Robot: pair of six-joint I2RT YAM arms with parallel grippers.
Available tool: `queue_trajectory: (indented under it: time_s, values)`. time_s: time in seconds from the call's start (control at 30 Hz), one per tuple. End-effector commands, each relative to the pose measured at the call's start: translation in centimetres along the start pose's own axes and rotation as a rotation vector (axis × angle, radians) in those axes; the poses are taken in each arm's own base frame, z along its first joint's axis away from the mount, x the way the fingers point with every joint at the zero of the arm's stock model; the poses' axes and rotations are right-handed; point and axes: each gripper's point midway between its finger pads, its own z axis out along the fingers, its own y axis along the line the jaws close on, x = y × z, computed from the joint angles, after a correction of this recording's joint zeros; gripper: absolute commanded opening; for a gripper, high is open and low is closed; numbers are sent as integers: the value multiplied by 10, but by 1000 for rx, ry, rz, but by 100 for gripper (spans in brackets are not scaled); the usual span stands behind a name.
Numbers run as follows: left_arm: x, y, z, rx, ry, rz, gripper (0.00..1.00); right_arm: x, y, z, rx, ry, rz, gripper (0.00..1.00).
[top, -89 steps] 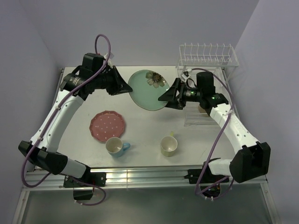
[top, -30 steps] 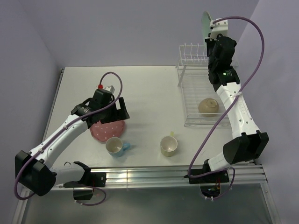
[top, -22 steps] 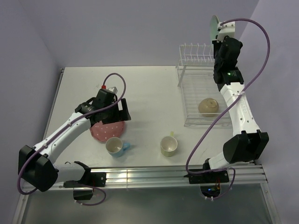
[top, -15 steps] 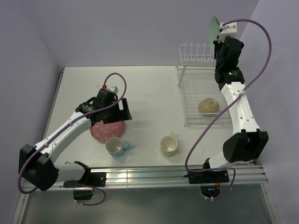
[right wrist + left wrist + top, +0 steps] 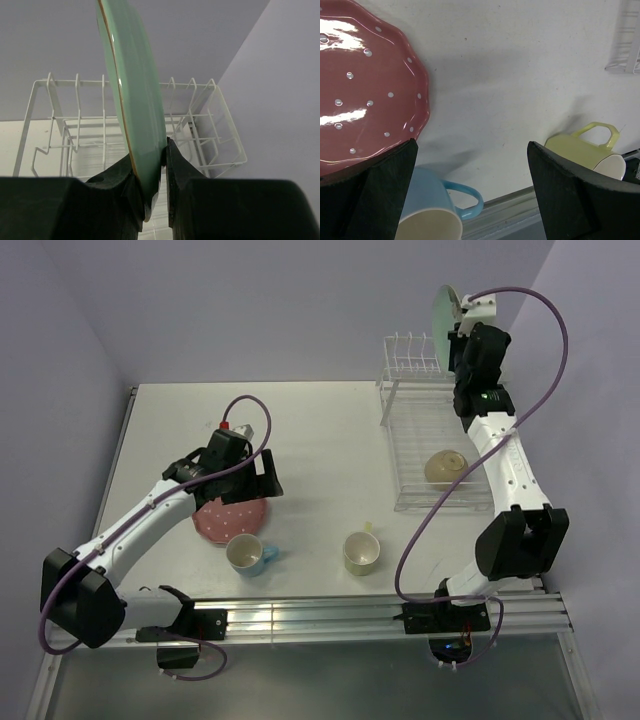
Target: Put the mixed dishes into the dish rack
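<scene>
My right gripper (image 5: 458,325) (image 5: 150,155) is shut on the lower rim of the mint-green plate (image 5: 443,308) (image 5: 132,90). It holds the plate on edge, just above the slotted holder of the white wire dish rack (image 5: 415,352) (image 5: 200,125). The cream bowl (image 5: 447,469) lies upside down in the rack's lower basket. My left gripper (image 5: 258,480) (image 5: 472,145) hangs open over the right edge of the pink dotted plate (image 5: 232,517) (image 5: 365,85). Nearer the front stand the blue mug (image 5: 246,554) (image 5: 427,210) and the yellow-green mug (image 5: 361,552) (image 5: 585,152).
A metal rail (image 5: 320,615) (image 5: 520,210) runs along the table's near edge, just past the two mugs. Lilac walls close in behind the rack and on both sides. The right arm's cable (image 5: 545,370) loops beside the rack.
The right gripper, which held the green plate over the table's middle, has carried it up above the rack and lately shifted it slightly left. The left arm came down over the pink plate and stays there.
</scene>
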Motion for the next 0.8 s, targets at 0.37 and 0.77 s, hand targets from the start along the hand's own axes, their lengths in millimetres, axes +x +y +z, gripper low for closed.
queue_trajectory:
  time_s: [0.37, 0.77]
  values:
    - [-18, -13, -1, 20, -36, 8, 98, -36, -11, 15, 67, -129, 112, 0]
    - [-13, -2, 1, -52, -10, -42, 97, -28, 14, 25, 152, -69, 106, 0]
